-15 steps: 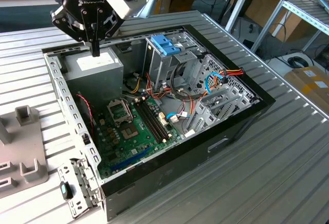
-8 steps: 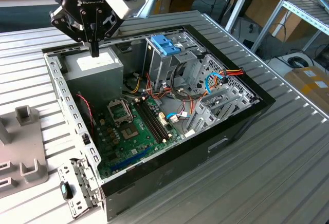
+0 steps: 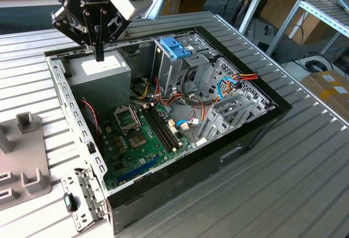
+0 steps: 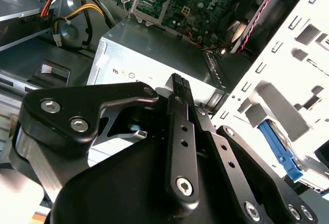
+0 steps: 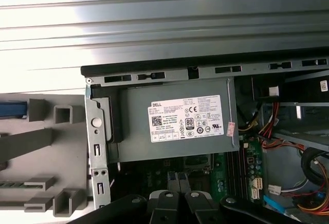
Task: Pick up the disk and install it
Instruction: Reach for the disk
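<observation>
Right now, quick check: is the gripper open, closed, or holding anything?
Gripper: jaws closed, holding nothing, poised over the grey metal box.

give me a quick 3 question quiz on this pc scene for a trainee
1. True or false: the claw is above the grey box with the white label.
2. Fill in: the motherboard is ___ in colour.
3. The blue latch sits on top of: a) the motherboard b) the drive cage c) the grey box

Key: 1 true; 2 green; 3 b
</observation>
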`<control>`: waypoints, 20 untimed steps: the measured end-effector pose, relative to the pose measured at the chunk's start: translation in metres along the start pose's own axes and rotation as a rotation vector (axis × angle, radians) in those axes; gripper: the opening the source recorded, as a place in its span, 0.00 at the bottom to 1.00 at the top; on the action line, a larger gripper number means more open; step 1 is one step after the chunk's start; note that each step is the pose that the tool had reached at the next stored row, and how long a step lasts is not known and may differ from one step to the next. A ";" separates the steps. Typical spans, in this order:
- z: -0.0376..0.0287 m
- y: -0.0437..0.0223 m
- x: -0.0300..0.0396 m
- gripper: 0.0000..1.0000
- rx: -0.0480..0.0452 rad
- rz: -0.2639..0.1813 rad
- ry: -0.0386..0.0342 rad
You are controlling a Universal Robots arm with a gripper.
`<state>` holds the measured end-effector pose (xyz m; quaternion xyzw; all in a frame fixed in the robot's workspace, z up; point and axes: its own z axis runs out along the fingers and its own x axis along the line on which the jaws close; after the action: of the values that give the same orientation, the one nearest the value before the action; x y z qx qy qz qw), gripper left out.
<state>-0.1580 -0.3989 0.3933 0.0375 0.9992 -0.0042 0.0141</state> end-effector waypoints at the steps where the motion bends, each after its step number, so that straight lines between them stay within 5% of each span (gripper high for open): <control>1: 0.0000 0.0000 0.0002 0.11 0.0004 0.000 0.0000; 20: -0.0001 -0.0003 0.0044 0.11 0.0133 0.000 -0.0010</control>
<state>-0.1625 -0.3989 0.3933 0.0374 0.9991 -0.0109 0.0143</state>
